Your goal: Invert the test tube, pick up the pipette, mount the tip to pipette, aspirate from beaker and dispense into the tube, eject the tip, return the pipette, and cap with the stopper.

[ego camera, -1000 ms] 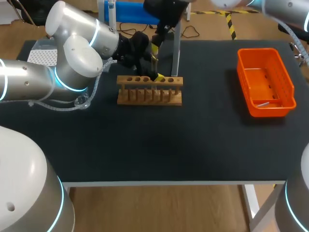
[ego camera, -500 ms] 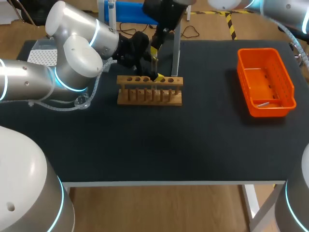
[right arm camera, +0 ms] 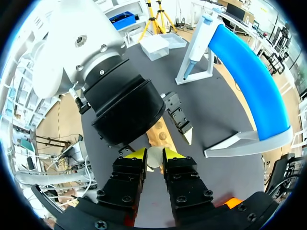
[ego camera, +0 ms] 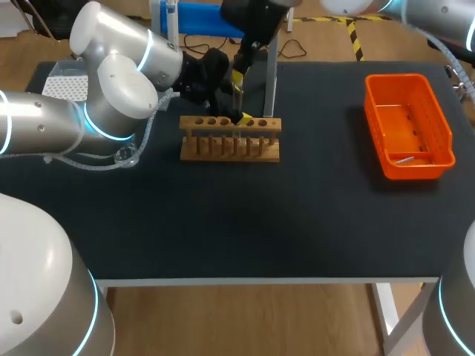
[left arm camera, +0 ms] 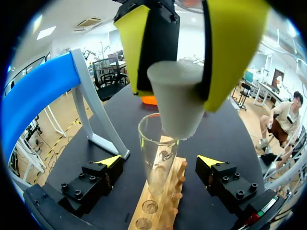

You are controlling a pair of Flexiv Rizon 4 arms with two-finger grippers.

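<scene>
A clear test tube [left arm camera: 154, 158] stands upright in the wooden rack [ego camera: 230, 139], mouth up. My left gripper [left arm camera: 158, 162] is open, one yellow tip on either side of the tube and not touching it. My right gripper [right arm camera: 153, 154] is shut on a white stopper [left arm camera: 176, 101], which hangs beside the tube's mouth, not yet lined up over it. In the head view the right gripper [ego camera: 237, 76] comes down from the far side over the rack, with the left gripper [ego camera: 236, 115] just beneath it. The pipette [right arm camera: 195, 44] hangs in its blue stand [right arm camera: 249, 76].
An orange bin [ego camera: 407, 126] sits at the right of the table with a small pale item inside. A tip box [ego camera: 65, 83] is at the far left, and a small glass beaker [ego camera: 126, 156] stands under my left arm. The black mat [ego camera: 297, 222] extends in front of the rack.
The right arm with the stopper has shifted very slightly over the rack. The left arm and the tube have not moved.
</scene>
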